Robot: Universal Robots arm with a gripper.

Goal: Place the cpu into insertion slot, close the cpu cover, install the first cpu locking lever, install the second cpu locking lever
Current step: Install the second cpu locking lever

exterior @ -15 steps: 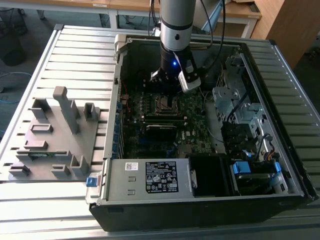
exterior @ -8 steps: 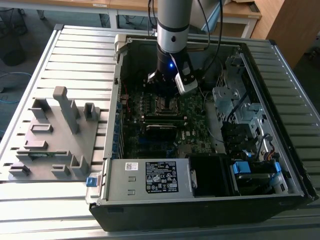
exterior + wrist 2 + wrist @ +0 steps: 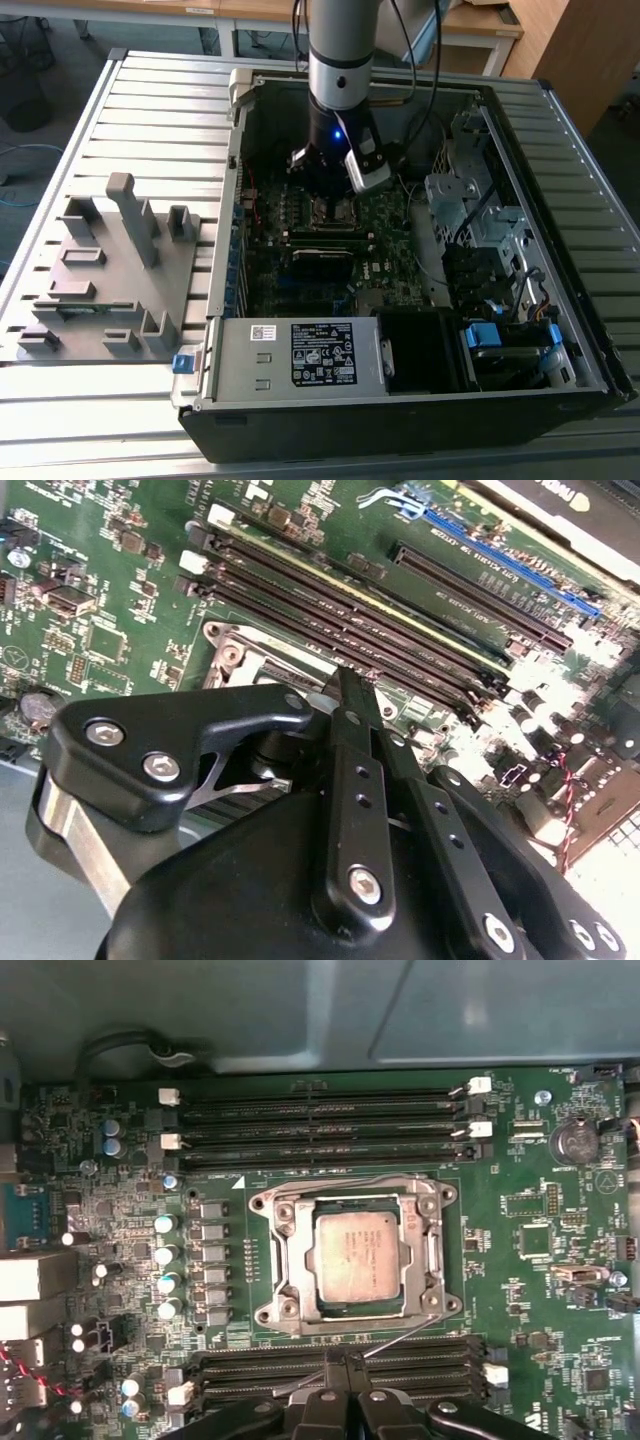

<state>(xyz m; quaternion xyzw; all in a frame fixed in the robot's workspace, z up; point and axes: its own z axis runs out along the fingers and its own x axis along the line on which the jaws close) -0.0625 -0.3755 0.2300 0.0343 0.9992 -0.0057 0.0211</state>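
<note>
In the first wrist view the cpu (image 3: 360,1260) lies flat in the insertion slot (image 3: 268,1200), copper-coloured top up. The silver cpu cover (image 3: 290,1260) is folded down around it. One thin wire lever (image 3: 350,1180) runs flat along the socket's far edge. A second wire lever (image 3: 400,1332) slants away from the socket's near corner toward my gripper (image 3: 345,1362). The gripper's black fingers (image 3: 345,695) are together, and that wire passes right at their tips. In the exterior view the gripper (image 3: 318,190) hangs just over the socket (image 3: 328,210) inside the case.
Long black memory slots (image 3: 320,1125) flank the socket on two sides, with capacitors (image 3: 168,1255) beside it. The open computer case has a power supply (image 3: 300,355) at the front and a metal drive cage (image 3: 460,200) on the exterior view's right. A grey fixture (image 3: 110,260) sits outside.
</note>
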